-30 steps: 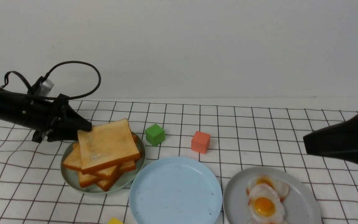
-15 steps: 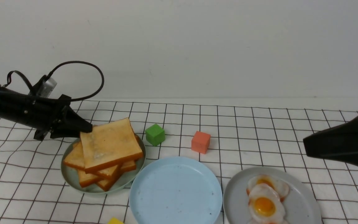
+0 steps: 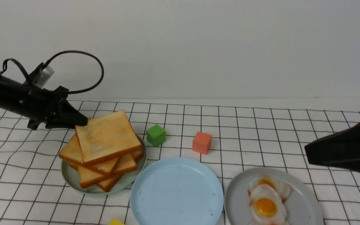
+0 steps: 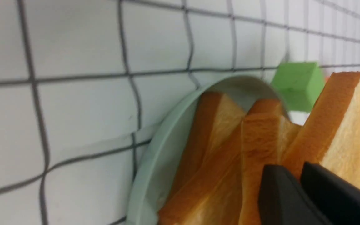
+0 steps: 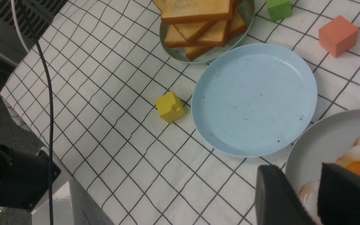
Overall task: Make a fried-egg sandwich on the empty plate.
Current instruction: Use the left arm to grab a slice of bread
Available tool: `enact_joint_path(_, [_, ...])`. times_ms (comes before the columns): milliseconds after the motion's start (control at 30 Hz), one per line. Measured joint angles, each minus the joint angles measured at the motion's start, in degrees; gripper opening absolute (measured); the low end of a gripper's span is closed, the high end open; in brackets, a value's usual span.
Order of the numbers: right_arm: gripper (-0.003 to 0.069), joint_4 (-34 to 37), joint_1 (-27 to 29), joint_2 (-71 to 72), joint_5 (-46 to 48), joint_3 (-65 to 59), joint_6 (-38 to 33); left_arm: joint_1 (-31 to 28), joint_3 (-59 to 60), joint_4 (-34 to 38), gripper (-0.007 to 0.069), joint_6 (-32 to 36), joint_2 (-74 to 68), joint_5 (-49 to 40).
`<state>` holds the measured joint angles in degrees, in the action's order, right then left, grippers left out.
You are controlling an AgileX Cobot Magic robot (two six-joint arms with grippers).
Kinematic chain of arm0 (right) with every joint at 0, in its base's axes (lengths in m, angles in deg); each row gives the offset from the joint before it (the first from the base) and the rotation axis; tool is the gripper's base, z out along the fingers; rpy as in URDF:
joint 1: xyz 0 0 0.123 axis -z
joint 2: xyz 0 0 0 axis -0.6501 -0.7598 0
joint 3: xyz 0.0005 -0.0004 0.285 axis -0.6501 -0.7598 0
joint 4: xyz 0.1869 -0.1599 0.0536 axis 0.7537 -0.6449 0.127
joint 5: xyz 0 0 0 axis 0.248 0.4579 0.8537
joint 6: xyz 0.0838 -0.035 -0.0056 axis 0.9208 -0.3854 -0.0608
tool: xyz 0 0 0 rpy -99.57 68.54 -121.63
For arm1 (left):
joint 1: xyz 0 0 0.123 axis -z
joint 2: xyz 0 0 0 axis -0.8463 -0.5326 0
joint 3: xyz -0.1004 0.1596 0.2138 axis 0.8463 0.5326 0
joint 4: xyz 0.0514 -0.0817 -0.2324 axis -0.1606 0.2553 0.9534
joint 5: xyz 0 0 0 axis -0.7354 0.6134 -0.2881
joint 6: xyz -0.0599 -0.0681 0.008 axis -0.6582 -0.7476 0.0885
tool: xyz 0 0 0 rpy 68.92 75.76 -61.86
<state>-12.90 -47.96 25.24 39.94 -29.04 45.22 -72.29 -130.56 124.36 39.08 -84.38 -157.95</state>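
Left fingers are pinching the rear left corner of the top toast slice, a square pale golden slice with a darker orange-brown crust. They are standing narrow, closed on that crust, as our left wrist view is showing, where the black fingers are meeting at the slice's edge. We are holding the slice tilted over the skewed pile of like slices on the round greyish-green plate. We cannot tell whether its near edge is touching the pile.

We are seeing the round pale sky-blue plate lying bare on the bench, to the right of the left fingers and nearer to us, well apart from them. Its rim is sitting just beside the greyish-green plate's rim. It is lying between that plate and the plain grey plate, which is carrying the fried eggs.

Right fingers are hanging above the right side of the bench, standing apart with nothing between them. From our right wrist view they are hovering over the grey plate's rim, with the sky-blue plate lying just beyond their tips.

Behind the sky-blue plate, a green cube and an orange-red cube are resting on the white black-gridded cloth. A yellow cube is sitting just beside the plate's near left rim.
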Motion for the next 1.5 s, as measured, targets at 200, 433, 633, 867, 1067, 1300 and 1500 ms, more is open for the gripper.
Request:
enact_joint_path(200, [0.0241,0.0,0.0,0.0,0.3,0.0,0.0,1.2,1.8,-0.3,0.0076,-1.0,-0.5,0.3])
enact_joint_path(433, [0.0241,-0.1,0.0,0.0,0.6,0.0,0.0,1.3,1.8,-0.9,0.0137,-3.3,-0.5,0.3])
enact_joint_path(633, [0.0241,0.0,0.0,0.0,0.7,0.0,0.0,1.3,1.8,-1.1,0.0267,-3.5,-0.4,0.3])
enact_joint_path(867, [0.0241,0.0,0.0,0.0,0.7,0.0,0.0,1.3,1.8,-2.9,0.0298,-3.5,0.1,0.0])
enact_joint_path(1067, [0.0241,0.0,0.0,0.0,0.7,0.0,0.0,1.3,1.8,-3.7,0.0249,-3.5,0.1,-0.2])
enact_joint_path(1300, [0.0241,0.0,0.0,0.0,0.7,0.0,0.0,1.3,1.8,-3.7,0.0117,-3.5,0.1,-0.3])
enact_joint_path(1500, [0.0241,0.0,0.0,0.0,0.7,0.0,0.0,1.3,1.8,-3.7,0.0037,-3.5,0.1,-0.6])
